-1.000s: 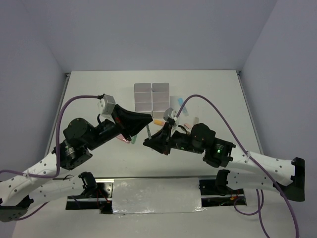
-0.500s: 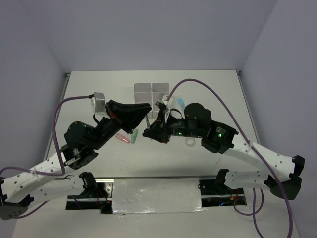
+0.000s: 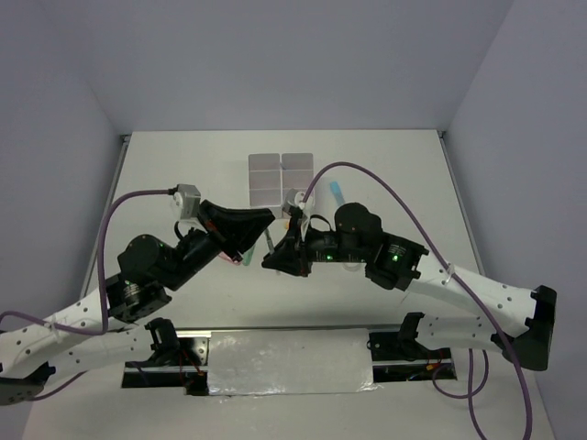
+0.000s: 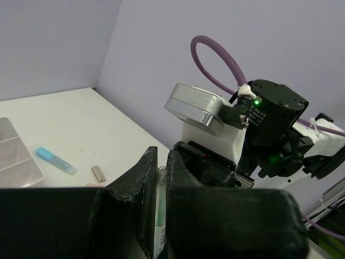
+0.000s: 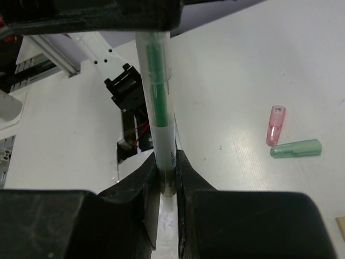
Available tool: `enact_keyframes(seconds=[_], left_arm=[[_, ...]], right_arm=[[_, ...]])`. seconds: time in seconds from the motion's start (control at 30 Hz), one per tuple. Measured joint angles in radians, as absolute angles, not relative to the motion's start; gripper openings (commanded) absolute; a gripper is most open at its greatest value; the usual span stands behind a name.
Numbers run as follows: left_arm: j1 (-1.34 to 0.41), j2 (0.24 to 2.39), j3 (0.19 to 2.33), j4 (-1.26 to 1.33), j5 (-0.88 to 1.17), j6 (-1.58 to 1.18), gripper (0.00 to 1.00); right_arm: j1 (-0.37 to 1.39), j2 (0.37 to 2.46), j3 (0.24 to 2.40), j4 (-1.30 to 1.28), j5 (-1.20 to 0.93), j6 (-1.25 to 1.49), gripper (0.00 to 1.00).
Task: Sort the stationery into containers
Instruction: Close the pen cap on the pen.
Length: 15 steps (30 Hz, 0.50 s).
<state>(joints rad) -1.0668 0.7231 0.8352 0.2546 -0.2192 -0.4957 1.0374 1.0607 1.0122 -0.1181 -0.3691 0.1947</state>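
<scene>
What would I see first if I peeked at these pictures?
First you'd see two black robot grippers meeting in the air above the middle of the table. The left gripper and the right gripper each pinch one end of the same green pen. Below them a pink marker and a green marker lie close together on the table, and the white containers sit farther back.

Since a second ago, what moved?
The right arm turned a little, its gripper staying in about the same place; the pen barely shifted. Nothing was taken or released: the left gripper and right gripper stay shut on opposite ends of the pen. The containers and pink marker are unmoved.
</scene>
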Motion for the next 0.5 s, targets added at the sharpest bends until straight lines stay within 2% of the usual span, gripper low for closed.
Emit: enact_keyframes(seconds=[0.5], left_arm=[[-1.066,0.766,0.838,0.335,-0.106,-0.422,0.0]], right_arm=[[1.048,1.101,0.995,0.007,-0.422,0.22,0.0]])
